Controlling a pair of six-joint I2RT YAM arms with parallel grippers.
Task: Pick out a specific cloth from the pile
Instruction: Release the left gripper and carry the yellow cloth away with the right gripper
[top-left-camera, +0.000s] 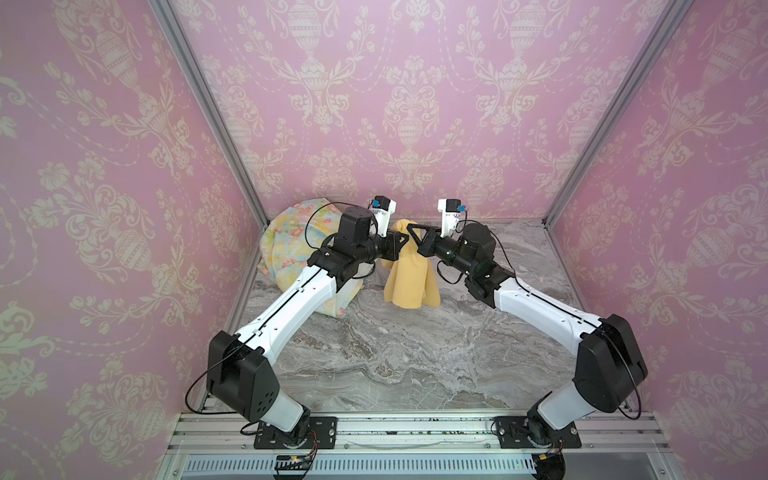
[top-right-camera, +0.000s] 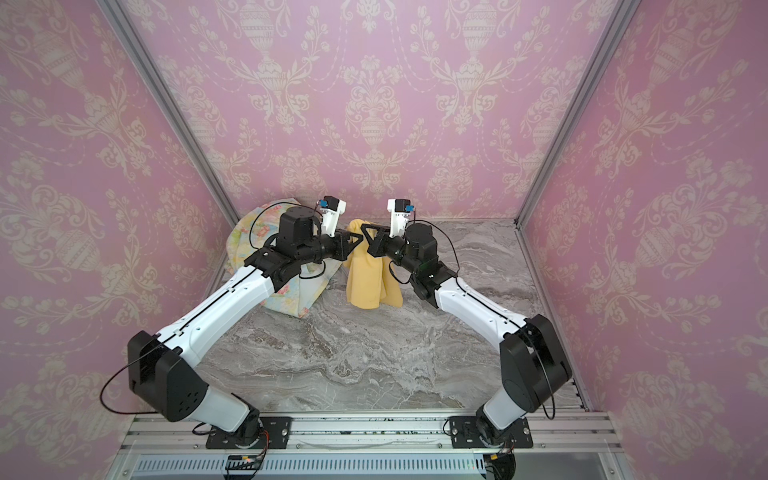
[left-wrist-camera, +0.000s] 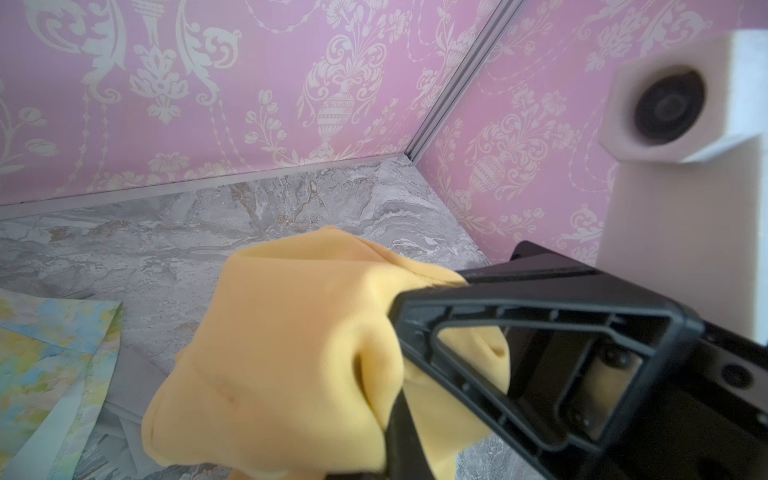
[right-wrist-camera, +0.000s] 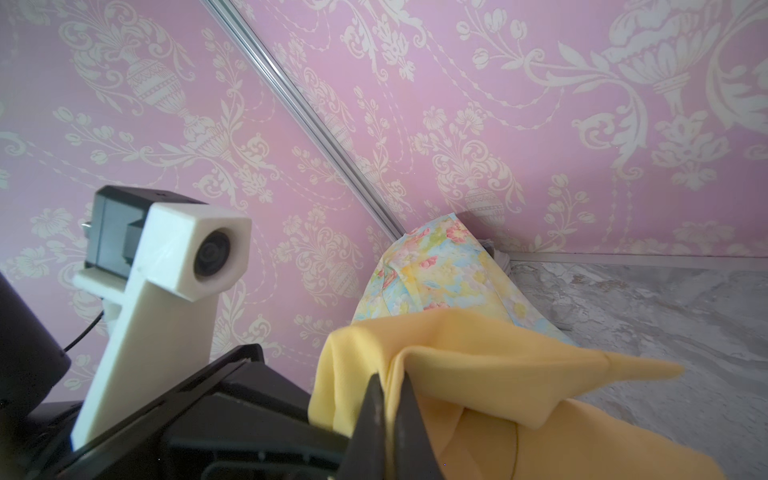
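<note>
The plain mustard-yellow cloth (top-left-camera: 409, 274) (top-right-camera: 365, 278) hangs lifted over the marble table, and its lower end reaches down towards the tabletop. My left gripper (top-left-camera: 401, 240) (top-right-camera: 356, 240) meets its upper part from the left and is shut on the cloth; in the left wrist view the fabric (left-wrist-camera: 291, 332) bunches round the left gripper (left-wrist-camera: 395, 415). My right gripper (top-left-camera: 415, 233) (top-right-camera: 368, 231) comes from the right and is shut on a fold of the cloth (right-wrist-camera: 498, 374), pinched at the right gripper (right-wrist-camera: 390, 386). The pile (top-left-camera: 286, 237) (top-right-camera: 253, 232) (right-wrist-camera: 436, 266) lies at the back left, partly hidden by the left arm.
The marble table (top-left-camera: 395, 353) is enclosed by pink patterned walls at the back and on both sides. A flat corner of the floral cloth (left-wrist-camera: 41, 353) lies on the table below the left gripper. Both arm bases stand on the front rail.
</note>
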